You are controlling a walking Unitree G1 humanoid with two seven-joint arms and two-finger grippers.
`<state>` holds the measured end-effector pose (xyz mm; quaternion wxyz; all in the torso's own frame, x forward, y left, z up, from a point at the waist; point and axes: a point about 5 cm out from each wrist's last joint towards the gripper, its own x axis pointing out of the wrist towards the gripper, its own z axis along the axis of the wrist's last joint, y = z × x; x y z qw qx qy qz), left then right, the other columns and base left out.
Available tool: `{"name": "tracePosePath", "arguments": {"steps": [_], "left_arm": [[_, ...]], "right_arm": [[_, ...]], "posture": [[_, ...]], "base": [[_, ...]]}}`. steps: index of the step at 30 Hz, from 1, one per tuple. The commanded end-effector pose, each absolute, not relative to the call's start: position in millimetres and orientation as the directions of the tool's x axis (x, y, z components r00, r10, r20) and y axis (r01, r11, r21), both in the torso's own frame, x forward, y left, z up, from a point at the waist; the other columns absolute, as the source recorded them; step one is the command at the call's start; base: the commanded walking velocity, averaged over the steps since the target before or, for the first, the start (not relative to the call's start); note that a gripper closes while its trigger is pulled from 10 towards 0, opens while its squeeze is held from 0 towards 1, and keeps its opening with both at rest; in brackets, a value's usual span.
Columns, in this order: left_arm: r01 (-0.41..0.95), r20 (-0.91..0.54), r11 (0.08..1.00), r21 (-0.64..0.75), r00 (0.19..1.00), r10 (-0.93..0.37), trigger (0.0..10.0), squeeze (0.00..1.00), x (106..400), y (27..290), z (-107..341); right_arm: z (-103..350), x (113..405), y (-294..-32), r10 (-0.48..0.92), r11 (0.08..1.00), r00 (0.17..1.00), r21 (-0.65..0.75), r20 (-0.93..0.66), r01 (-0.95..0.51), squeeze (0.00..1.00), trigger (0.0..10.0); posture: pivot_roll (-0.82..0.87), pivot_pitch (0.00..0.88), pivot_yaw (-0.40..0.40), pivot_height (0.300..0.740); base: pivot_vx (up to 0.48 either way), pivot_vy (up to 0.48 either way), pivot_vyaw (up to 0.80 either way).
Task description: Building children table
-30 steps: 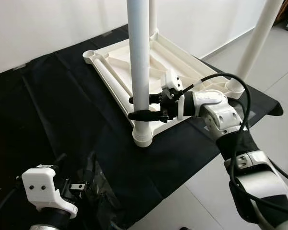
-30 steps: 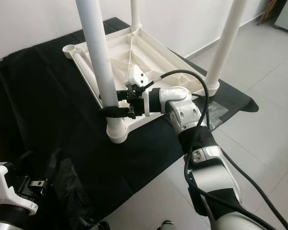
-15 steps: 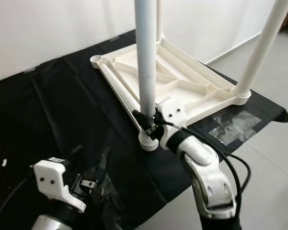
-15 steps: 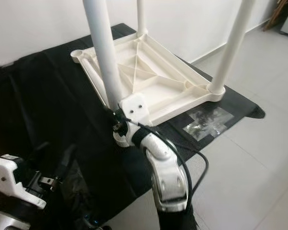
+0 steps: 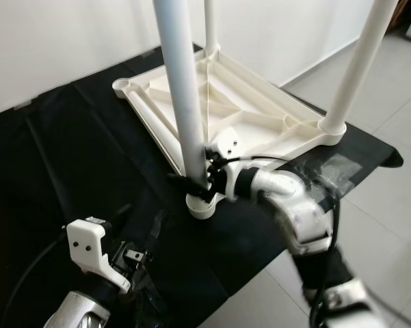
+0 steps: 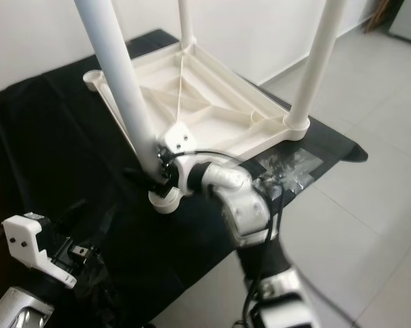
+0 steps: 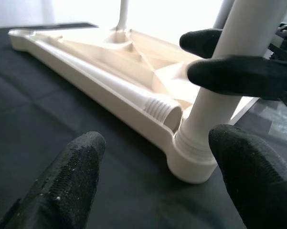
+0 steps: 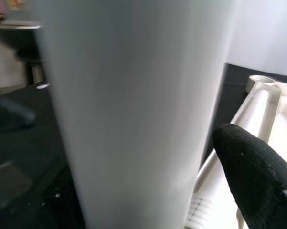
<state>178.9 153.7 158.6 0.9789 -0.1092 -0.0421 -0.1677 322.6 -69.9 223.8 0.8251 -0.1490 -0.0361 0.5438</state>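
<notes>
A white children's table top (image 5: 253, 116) lies upside down on a black cloth (image 5: 68, 157). Its near leg (image 5: 181, 96) stands upright in the near corner socket (image 5: 204, 205). My right gripper (image 5: 193, 182) is open around this leg just above the socket, one finger (image 7: 239, 74) in front of it and one behind. In the right wrist view the leg (image 8: 133, 109) is very close, beside a black fingertip (image 8: 253, 167). My left gripper (image 7: 157, 162) is open, low over the cloth, and faces the same socket from a short distance.
Two more legs stand upright, one at the far corner (image 5: 210, 27) and one at the right corner (image 5: 355, 65). The far left corner socket (image 5: 125, 86) holds no leg. A clear plastic bag (image 5: 335, 171) lies on the cloth's right edge. Tiled floor (image 5: 390, 225) lies to the right.
The camera has shifted. My right gripper has stayed at about the same height by the near leg and its arm has swung round. My left gripper has come forward towards the socket.
</notes>
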Motion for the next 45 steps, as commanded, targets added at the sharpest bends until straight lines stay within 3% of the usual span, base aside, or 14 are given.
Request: {"name": "tracePosePath", "arguments": {"steps": [1, 10, 11, 24, 27, 28, 29, 31, 33, 39, 40, 42, 43, 45], "left_arm": [[0.31, 0.107, 0.931, -0.194, 0.95, -0.294, 10.0, 0.0, 178, 157, 155], [0.295, 0.116, 0.937, -0.19, 0.954, -0.277, 10.0, 0.0, 176, 157, 157], [0.289, 0.117, 0.938, -0.191, 0.956, -0.27, 10.0, 0.0, 176, 157, 157], [0.283, 0.118, 0.939, -0.195, 0.957, -0.264, 10.0, 0.0, 174, 157, 159], [0.276, 0.12, 0.941, -0.195, 0.959, -0.257, 10.0, 0.0, 175, 159, 159], [0.276, 0.12, 0.941, -0.195, 0.959, -0.257, 10.0, 0.0, 175, 159, 159], [0.273, 0.119, 0.943, -0.192, 0.96, -0.253, 10.0, 0.0, 176, 161, 160], [0.27, 0.119, 0.944, -0.19, 0.961, -0.251, 10.0, 0.0, 176, 162, 160], [0.266, 0.118, 0.945, -0.189, 0.962, -0.247, 10.0, 0.0, 178, 164, 160], [0.262, 0.113, 0.946, -0.188, 0.963, -0.244, 10.0, 0.0, 181, 167, 158], [0.264, 0.112, 0.945, -0.192, 0.963, -0.246, 10.0, 0.0, 182, 167, 157], [0.267, 0.11, 0.943, -0.197, 0.962, -0.249, 10.0, 0.0, 183, 168, 156], [0.266, 0.112, 0.944, -0.197, 0.962, -0.248, 10.0, 0.0, 184, 168, 156], [0.263, 0.114, 0.945, -0.197, 0.963, -0.245, 10.0, 0.0, 185, 168, 156]], "right_arm": [[217, 325, -66, 0.935, 0.262, 0.314, -0.28, -0.162, -0.924, 0.0, 10.0], [229, 343, -65, 0.961, 0.149, 0.201, -0.257, -0.19, -0.955, 0.0, 10.0], [233, 347, -65, 0.967, 0.127, 0.175, -0.243, -0.185, -0.962, 0.0, 0.0], [236, 354, -72, 0.979, 0.029, 0.071, -0.212, -0.19, -0.977, 0.0, 0.0], [194, 353, -77, 0.81, 0.517, 0.554, -0.214, -0.191, -0.829, 0.0, 0.0], [194, 353, -77, 0.81, 0.517, 0.554, -0.214, -0.191, -0.829, 0.0, 0.0], [184, 351, -80, 0.588, 0.766, 0.794, -0.21, -0.155, -0.608, 0.0, 0.0], [173, 338, -86, 0.384, 0.903, 0.909, -0.139, -0.165, -0.406, 0.0, 0.0], [159, 299, -69, 0.406, 0.897, 0.894, -0.105, -0.192, -0.43, 0.0, 0.0], [159, 294, -52, 0.492, 0.844, 0.85, -0.139, -0.189, -0.519, 0.0, 0.0], [161, 300, -48, 0.513, 0.832, 0.838, -0.132, -0.189, -0.539, 0.0, 8.5], [164, 305, -44, 0.538, 0.819, 0.822, -0.116, -0.188, -0.562, 0.0, 8.5], [170, 308, -40, 0.615, 0.769, 0.77, -0.087, -0.17, -0.633, 1.0, 10.0], [185, 313, -37, 0.728, 0.672, 0.675, -0.069, -0.118, -0.737, 1.0, 10.0]], "posture": [[0.02, 0.153, 0.077, 0.74], [0.04, 0.171, 0.063, 0.74], [0.04, 0.179, 0.058, 0.74], [0.03, 0.202, 0.056, 0.74], [0.01, 0.218, 0.041, 0.74], [0.01, 0.218, 0.041, 0.74], [0.01, 0.223, 0.042, 0.74], [0.0, 0.229, 0.046, 0.74], [0.02, 0.228, 0.06, 0.74], [-0.01, 0.202, 0.079, 0.74], [0.01, 0.198, 0.066, 0.74], [0.01, 0.195, 0.067, 0.74], [0.0, 0.189, 0.072, 0.74], [0.01, 0.186, 0.075, 0.74]], "base": [[0.0, 0.0, 0.0], [0.0, 0.0, 0.0], [0.0, 0.0, 0.0], [0.0, 0.0, 0.0], [0.0, 0.0, 0.0], [0.0, 0.0, 0.0], [0.0, 0.0, 0.0], [0.0, 0.0, 0.0], [0.0, 0.0, 0.0], [0.0, 0.0, 0.0], [0.0, 0.0, 0.0], [0.0, 0.0, 0.0], [0.0, 0.0, 0.0], [0.0, 0.0, 0.0]]}}
